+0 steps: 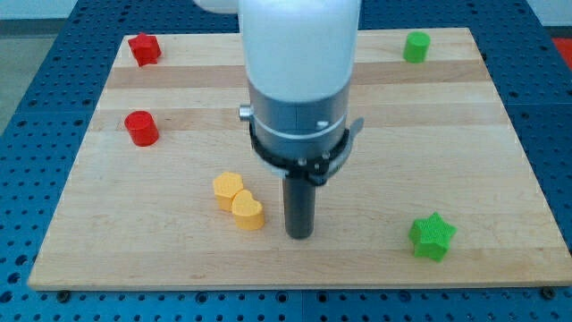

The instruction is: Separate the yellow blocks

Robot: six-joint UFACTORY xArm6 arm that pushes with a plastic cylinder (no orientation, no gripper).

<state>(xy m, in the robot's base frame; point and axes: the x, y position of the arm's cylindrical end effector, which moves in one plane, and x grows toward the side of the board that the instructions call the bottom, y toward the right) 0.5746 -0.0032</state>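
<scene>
— Looking at the board now, where is my tip (299, 235) compared to the two yellow ones?

— It stands on the wood just beside the yellow heart block (248, 211), on the view's right of it, with a small gap between; it does not touch. The other yellow block (228, 187), which looks rounded or hexagonal, sits up and to the view's left of the heart, and the two are touching each other.

— So they are not separated yet?

— No, I judge the task is not done. They lie as one pair, in the lower middle of the wooden board (465, 134).

— Why is the tip placed there, do you think?

— Probably to come at the pair from the side. To split them, the tip must enter the seam or push only one. A push straight to the left could move both together.

— And the claw, is it wide or narrow?

— There is no claw here, only a straight rod, so nothing opens or holds.

— What else is on the board?

— Two red blocks (143, 48) (141, 128) at the view's left, a green cylinder (416, 46) at top right, a green star (432, 236) at bottom right. All are well apart from the yellow pair.
</scene>
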